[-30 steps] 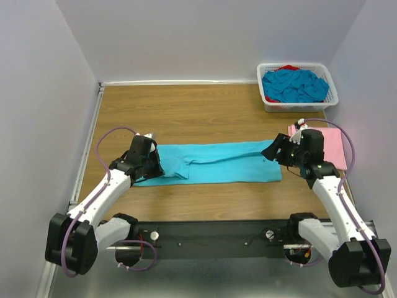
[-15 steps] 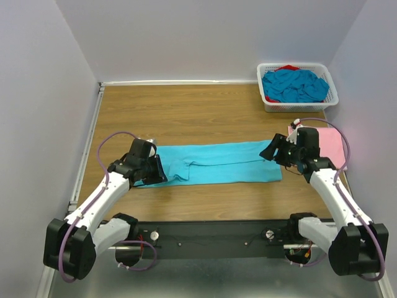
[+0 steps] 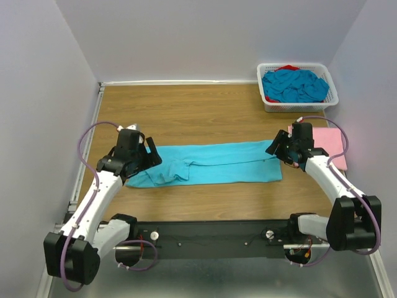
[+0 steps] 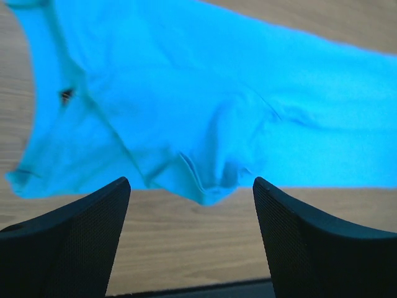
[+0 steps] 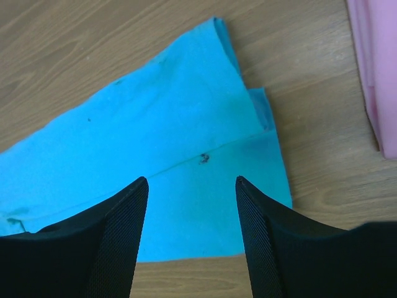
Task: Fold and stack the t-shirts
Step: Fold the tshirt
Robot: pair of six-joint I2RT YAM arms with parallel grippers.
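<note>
Two arms work this one, each at an end of a long turquoise t-shirt (image 3: 217, 162). It lies flat across the middle of the tabletop (image 3: 186, 112), doubled lengthwise into a strip.

Starting on the L: the left arm (image 3: 102, 186) reaches in over the strip's L end, where the cloth is bunched and a bit rumpled, prob. the sleeve/collar end. Left jaws stand wide apart w/ nothing between them. The wrist view shows the shirt's near edge lying on the wood below, unpinched. My guess is the strip lies straight like this because that suits a crosswise fold next.

Centre: cloth fairly smooth, one seam line running along it.

R end: right jaws are also apart & empty, poised just over the hem end. Can't tell if they touch the cloth. They look lined up to take that end & bring it across, but that's only my read.

Just beyond, near the R edge, a pink t-shirt (image 3: 332, 146) sits folded flat. It's prob. the base of the stack, so the turquoise one would go on top.

Far R corner: a white basket (image 3: 298, 107) holds more turquoise t-shirts (image 3: 294, 85) in a heap, w/ sth red (image 3: 286, 67) showing at the back. None of those are folded yet.
</note>
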